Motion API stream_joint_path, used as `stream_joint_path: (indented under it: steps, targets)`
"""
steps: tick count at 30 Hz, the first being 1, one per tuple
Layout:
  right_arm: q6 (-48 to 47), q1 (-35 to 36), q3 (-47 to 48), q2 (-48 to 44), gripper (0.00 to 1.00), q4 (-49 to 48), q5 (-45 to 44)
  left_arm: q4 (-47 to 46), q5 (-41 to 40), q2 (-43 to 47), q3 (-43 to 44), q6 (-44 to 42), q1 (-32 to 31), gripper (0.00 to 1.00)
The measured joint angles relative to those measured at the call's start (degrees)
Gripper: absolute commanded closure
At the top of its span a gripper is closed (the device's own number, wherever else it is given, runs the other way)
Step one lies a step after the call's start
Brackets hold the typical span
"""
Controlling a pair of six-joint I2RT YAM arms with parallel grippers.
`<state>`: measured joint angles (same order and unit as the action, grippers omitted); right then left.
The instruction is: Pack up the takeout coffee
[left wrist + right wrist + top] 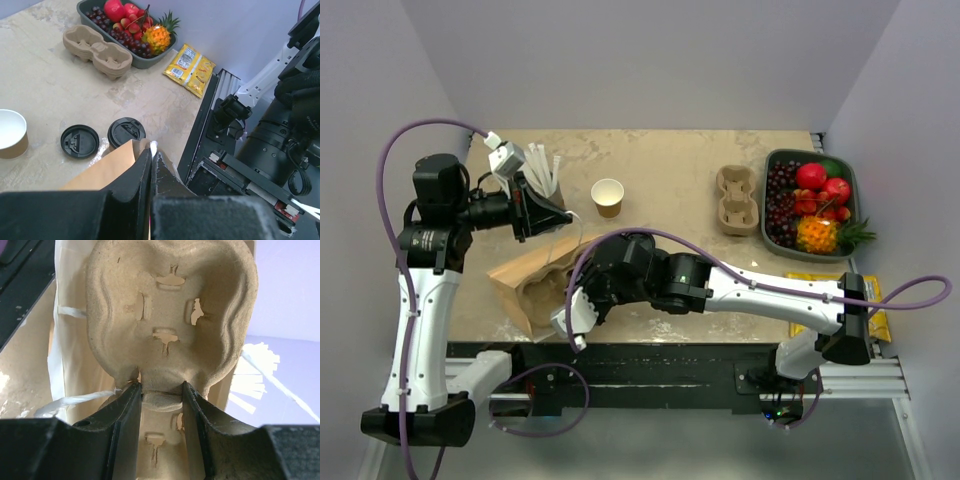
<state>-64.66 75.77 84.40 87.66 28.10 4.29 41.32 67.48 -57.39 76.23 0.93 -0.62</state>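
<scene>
While the left fingers [134, 186] are pinching the paper bag [106, 172], the right fingers [126, 432] are gripping a cup tray [170, 295].

Tabletop [670, 170] is beige with a blotchy marbled pattern. Paper bag [525, 275] is kraft brown, and the open cup [608, 197] matches it, white inside. The takeout coffee [126, 132] shows a black lid, and so is the loose lid [79, 141]. Cup carrier [170, 315] is dull tan. Grey tray [767, 215] has red apples [823, 183], dark purple grapes [781, 200], and an orange-yellow pineapple [817, 235] with green leaves. Packets [190, 67] are yellow, straws [542, 165] white, cables [390, 170] purple.
</scene>
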Motion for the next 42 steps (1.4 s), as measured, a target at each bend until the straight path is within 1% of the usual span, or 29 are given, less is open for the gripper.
stream_joint_path:
  steps: [10,17,21,26,36,42]
  targets:
    - [-0.9,0.1,0.4,-0.7,0.97,-1.8,1.5,-1.7,-0.4,-0.2,-1.5,1.1,0.2,1.0]
    - [2.6,0.1,4.0,0.2,0.98,-0.1,4.4,-3.0,-0.4,-0.2,-2.2,1.7,0.2,1.0]
    - [4.7,0.1,4.1,0.3,1.0,0.8,5.0,-3.1,-0.4,-0.2,-2.2,2.1,0.2,1.0]
    - [6.2,0.1,3.6,0.0,1.0,-0.1,5.8,-3.0,-0.4,-0.3,-2.2,2.0,0.2,1.0]
    - [8.0,0.1,2.4,-4.5,1.0,-2.4,6.8,-2.4,-0.9,-0.8,-2.2,1.4,0.2,1.0]
    - [9.3,-0.1,1.9,-4.7,1.0,-3.5,7.7,-1.9,-0.8,-1.4,-2.2,1.0,0.2,1.0]
